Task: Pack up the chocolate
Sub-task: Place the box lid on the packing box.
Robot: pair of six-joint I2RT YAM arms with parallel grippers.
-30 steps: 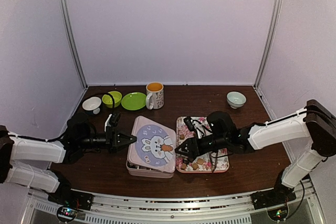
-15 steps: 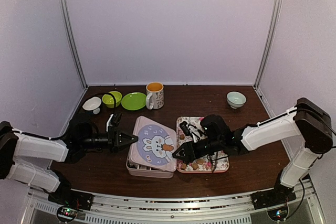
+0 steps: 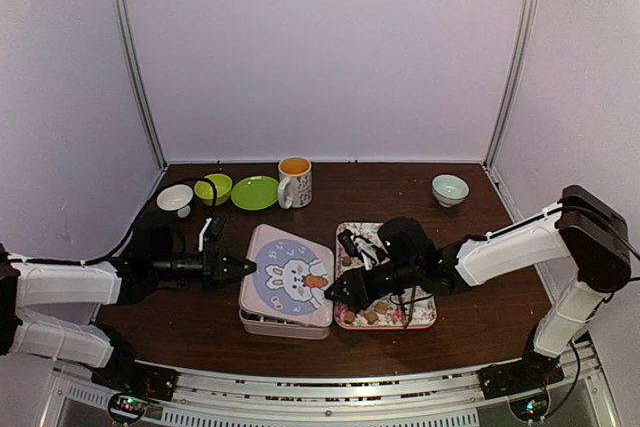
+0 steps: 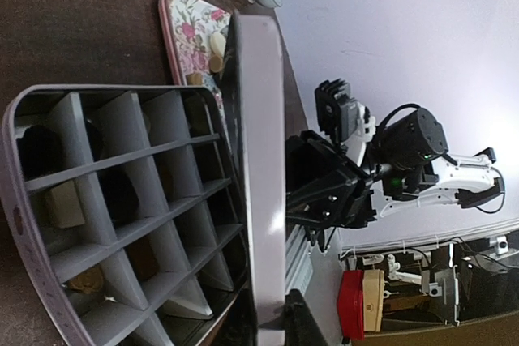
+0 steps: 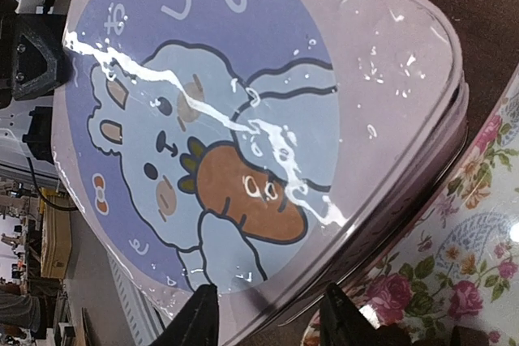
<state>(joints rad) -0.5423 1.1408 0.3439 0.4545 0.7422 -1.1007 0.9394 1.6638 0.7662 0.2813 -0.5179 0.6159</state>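
Chocolate (image 4: 63, 204): five-odd pieces in one box (image 4: 18, 228); right gripper (image 5: 270, 320) gaping astride lid (image 5: 243, 119); left gripper (image 3: 238, 269) unclear.

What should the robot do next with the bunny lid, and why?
Probably close the right gripper on the bunny lid: its rim sits between the open fingers, while the left gripper holds the far edge, raised off the box.

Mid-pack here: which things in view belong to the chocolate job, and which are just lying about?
In the job: chocolates, floral tray, compartment box, bunny lid.
Lying about: mug, green plate, green bowl, white bowl, pale bowl on the far right.
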